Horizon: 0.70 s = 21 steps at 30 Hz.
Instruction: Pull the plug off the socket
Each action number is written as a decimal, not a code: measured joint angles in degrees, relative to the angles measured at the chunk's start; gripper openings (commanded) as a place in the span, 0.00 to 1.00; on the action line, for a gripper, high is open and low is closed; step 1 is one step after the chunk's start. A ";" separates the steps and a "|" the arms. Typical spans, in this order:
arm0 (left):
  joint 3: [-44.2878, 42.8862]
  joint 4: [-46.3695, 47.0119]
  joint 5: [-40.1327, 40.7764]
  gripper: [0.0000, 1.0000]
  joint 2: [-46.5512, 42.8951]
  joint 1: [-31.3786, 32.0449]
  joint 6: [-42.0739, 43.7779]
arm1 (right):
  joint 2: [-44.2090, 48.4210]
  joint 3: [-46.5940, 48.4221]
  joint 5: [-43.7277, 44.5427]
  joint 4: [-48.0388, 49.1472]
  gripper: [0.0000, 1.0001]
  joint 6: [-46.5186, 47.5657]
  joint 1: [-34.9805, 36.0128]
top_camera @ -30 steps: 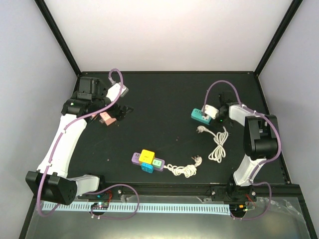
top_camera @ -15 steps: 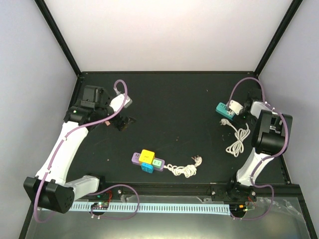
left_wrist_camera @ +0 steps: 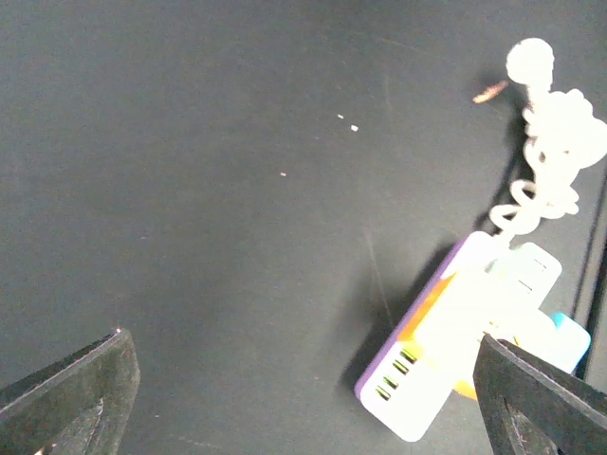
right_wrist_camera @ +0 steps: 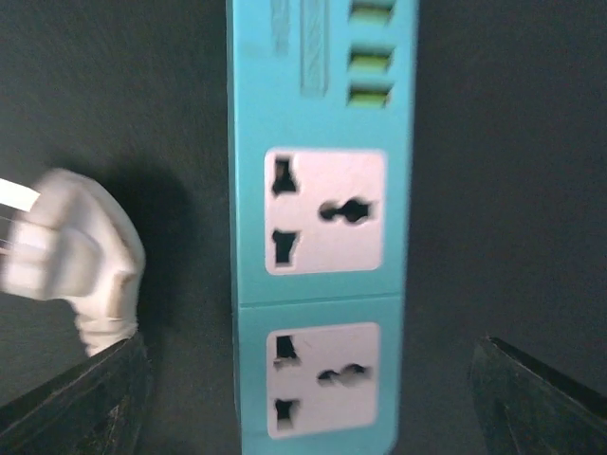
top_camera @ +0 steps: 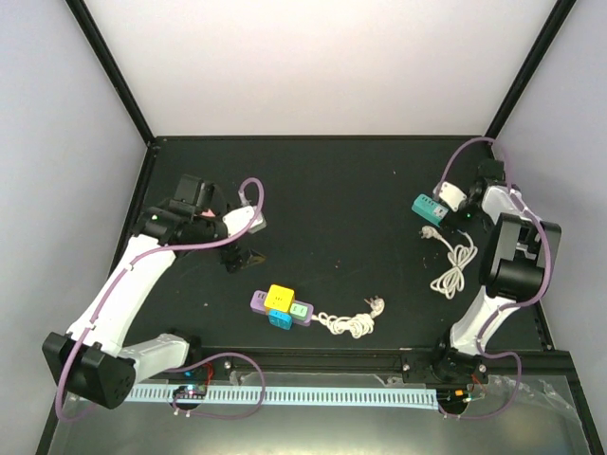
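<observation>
Right wrist view: the right claw (right_wrist_camera: 303,398) has just spread wide, holding nothing. The white plug (right_wrist_camera: 90,265) lies free by its left finger, beside the teal socket strip (right_wrist_camera: 322,142) centred under the claw; unplugging appears incomplete.

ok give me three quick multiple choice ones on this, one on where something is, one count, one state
1. Where is the white plug relative to the teal strip?
A plugged into it; B loose on the table beside it; C lying on top of it
2. How many outlets of the strip show in the right wrist view?
A four; B one; C two
3. The left hand is:
A open, empty; B shut on a cable; C shut on a plug

Answers: B, the plug lies left of the strip; C, two empty outlet faces show; A, its fingers stand wide apart, gripping nothing.
</observation>
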<state>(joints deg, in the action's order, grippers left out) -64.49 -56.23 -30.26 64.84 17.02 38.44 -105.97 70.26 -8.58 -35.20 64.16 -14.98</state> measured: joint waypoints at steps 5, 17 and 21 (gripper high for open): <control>2.03 -3.28 -0.87 0.99 -0.74 2.16 5.79 | 6.93 2.49 -6.88 -4.33 0.93 -2.43 1.31; 13.22 -5.27 1.62 0.99 -6.38 6.47 12.04 | 26.86 -9.99 -19.87 -7.43 0.93 -14.73 28.22; 19.85 -3.10 4.48 0.99 -10.95 7.10 13.60 | 28.65 -14.43 -20.81 -6.80 0.92 -19.50 35.82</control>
<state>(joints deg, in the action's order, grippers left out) -44.64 -59.33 -25.78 53.89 24.12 52.03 -77.32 55.83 -29.39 -42.00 44.66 20.84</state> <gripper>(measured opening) 0.988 0.926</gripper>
